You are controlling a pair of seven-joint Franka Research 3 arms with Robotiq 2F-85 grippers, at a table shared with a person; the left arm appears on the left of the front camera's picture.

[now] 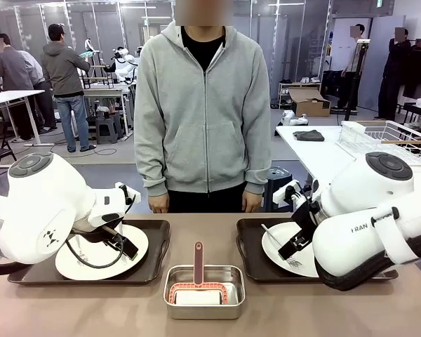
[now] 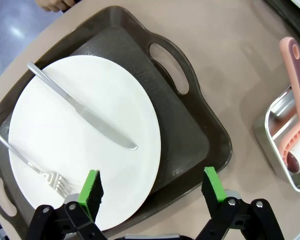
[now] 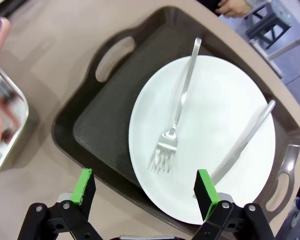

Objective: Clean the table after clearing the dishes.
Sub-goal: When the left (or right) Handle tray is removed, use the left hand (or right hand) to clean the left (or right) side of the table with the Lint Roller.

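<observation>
The table (image 1: 210,323), tan top, runs long axis left to right across the front view, with a person standing at its far edge, hands (image 1: 159,203) at their sides. Both sets of dishes sit on it, so the clearing step is in hand and no wiping has begun. Left: dark left tray (image 1: 161,235), long side parallel to the table's length, handle cut-outs at its short ends, carries the left plate (image 1: 137,246). The left gripper (image 2: 151,174) hovers above the tray's near rim, jaws wide, holding nothing. On that plate the left knife (image 2: 85,112) and left fork (image 2: 27,160) lie roughly parallel, tines closest to the gripper. Centre: steel pan (image 1: 172,281) near the robot's edge, holding a pink-handled roller (image 1: 198,263), handle pointing across at the person. Right: right tray (image 1: 249,246), same orientation, with the right plate (image 1: 277,246). The right gripper (image 3: 144,175) hangs over its near rim, spread wide and empty. The right fork (image 3: 180,105) points its tines back at the gripper, and the right knife (image 3: 245,140) lies slanted beside it. Next move, likely: each arm drops to pinch a tray rim or handle, keeping the tray level so cutlery does not slide; the roller comes after.
</observation>
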